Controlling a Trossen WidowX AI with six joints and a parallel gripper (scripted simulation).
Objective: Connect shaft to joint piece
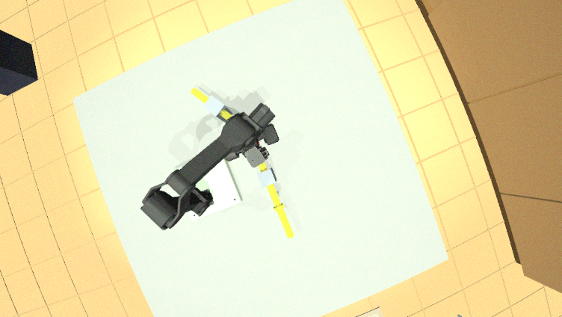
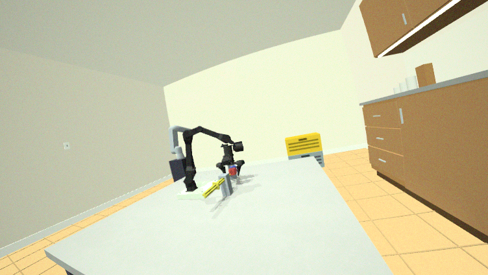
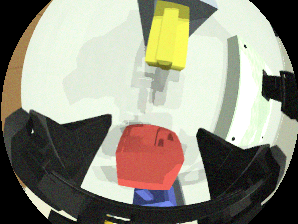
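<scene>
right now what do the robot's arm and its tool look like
The arm is matte black with chunky joint housings and slim links. Its tool is black too, with two broad fingers that taper to blunt points. No cable or lettering is discernible.
</scene>
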